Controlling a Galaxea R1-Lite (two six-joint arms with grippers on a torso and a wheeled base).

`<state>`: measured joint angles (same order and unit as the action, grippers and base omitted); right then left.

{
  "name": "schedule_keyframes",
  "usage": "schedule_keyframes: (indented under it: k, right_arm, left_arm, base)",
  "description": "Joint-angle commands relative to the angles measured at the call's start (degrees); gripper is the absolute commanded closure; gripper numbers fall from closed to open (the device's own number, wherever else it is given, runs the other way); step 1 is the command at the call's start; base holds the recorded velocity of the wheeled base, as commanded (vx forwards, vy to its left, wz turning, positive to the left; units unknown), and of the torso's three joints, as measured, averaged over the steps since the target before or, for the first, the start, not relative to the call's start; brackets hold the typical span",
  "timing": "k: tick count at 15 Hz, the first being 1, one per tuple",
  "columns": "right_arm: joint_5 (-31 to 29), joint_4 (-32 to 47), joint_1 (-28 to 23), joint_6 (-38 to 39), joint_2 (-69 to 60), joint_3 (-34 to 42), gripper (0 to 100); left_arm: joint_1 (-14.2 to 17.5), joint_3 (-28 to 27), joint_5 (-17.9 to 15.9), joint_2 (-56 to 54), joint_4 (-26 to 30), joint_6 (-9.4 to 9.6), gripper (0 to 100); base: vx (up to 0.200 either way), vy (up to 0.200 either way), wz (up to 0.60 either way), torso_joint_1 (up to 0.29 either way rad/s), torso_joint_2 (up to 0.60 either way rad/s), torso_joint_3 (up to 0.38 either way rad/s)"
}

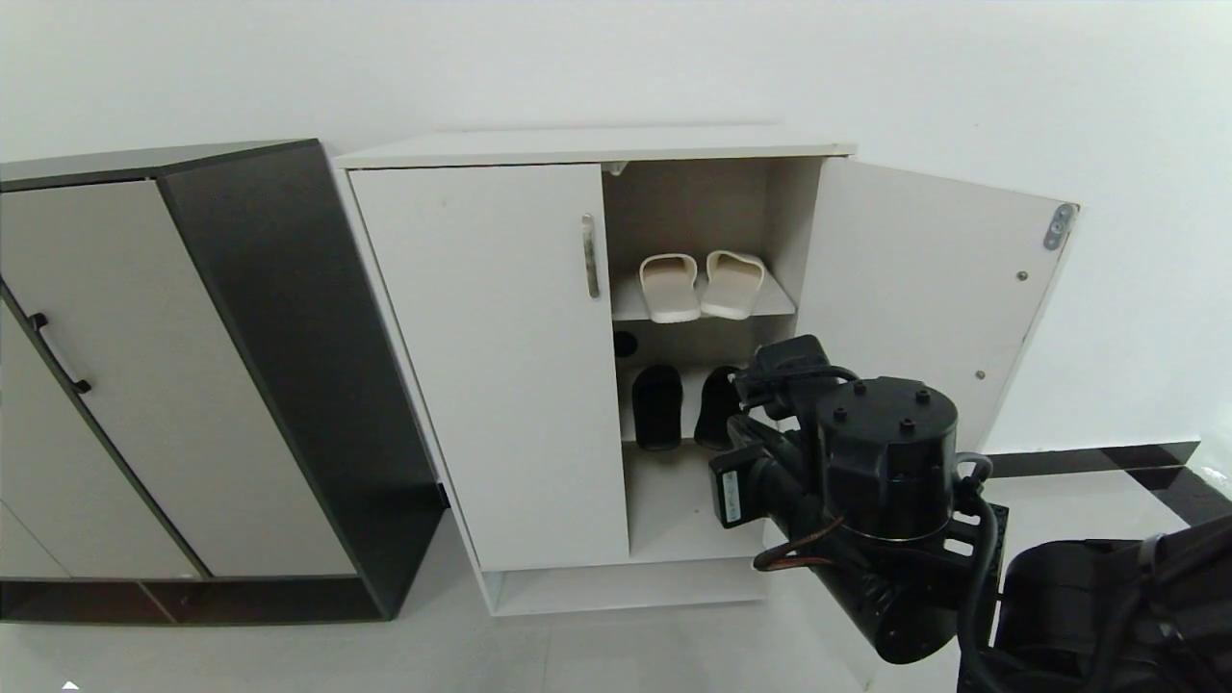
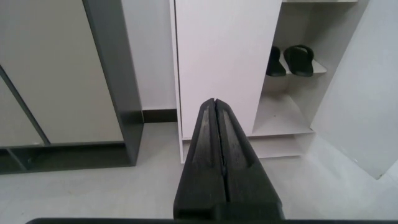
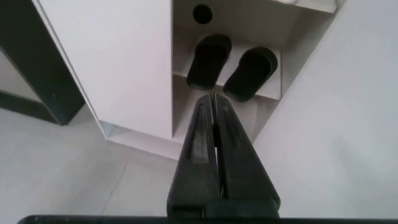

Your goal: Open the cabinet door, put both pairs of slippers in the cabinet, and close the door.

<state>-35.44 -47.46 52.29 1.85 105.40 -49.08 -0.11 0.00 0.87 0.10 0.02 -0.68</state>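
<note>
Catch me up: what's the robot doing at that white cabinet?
Both pairs are already inside the white wooden cabinet: cream slide slippers up top, black slide slippers one level down. Its right door stands open, and the left door is shut. The right gripper, shut and empty, hangs in front of the black pair. The left gripper is shut and empty too. Only closing the door is left.
</note>
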Motion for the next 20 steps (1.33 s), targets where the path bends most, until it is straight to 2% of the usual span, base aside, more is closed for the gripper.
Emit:
schedule_keyframes:
  k: [1,8,13,16,20]
  right_arm:
    - [0.19,0.0,0.01,-0.01,0.42,0.04,100]
    - [2.3,0.0,-0.61,0.26,0.95,0.3,100]
    - [2.57,-3.17,-1.13,-0.01,2.09,1.18,100]
    - [2.57,-3.17,-1.31,-0.1,2.44,1.09,100]
    - [2.57,-3.25,-1.31,-0.01,2.18,1.88,100]
  left_arm:
    - [0.02,0.0,0.01,-0.01,-0.02,-0.02,100]
    - [0.02,0.0,0.1,-0.01,-0.02,-0.11,100]
    - [0.02,0.0,-0.07,-0.01,-0.02,0.24,100]
    - [0.02,0.0,-0.07,-0.01,-0.02,0.24,100]
    - [0.02,0.0,-0.07,-0.01,-0.02,0.24,100]
  base:
    - [0.0,0.0,0.0,0.0,0.0,0.0]
    - [0.0,0.0,0.0,0.0,0.0,0.0]
    - [0.0,0.0,0.0,0.0,0.0,0.0]
    - [0.0,0.0,0.0,0.019,-0.18,-0.266]
    - [0.0,0.0,0.0,0.063,-0.48,-0.357]
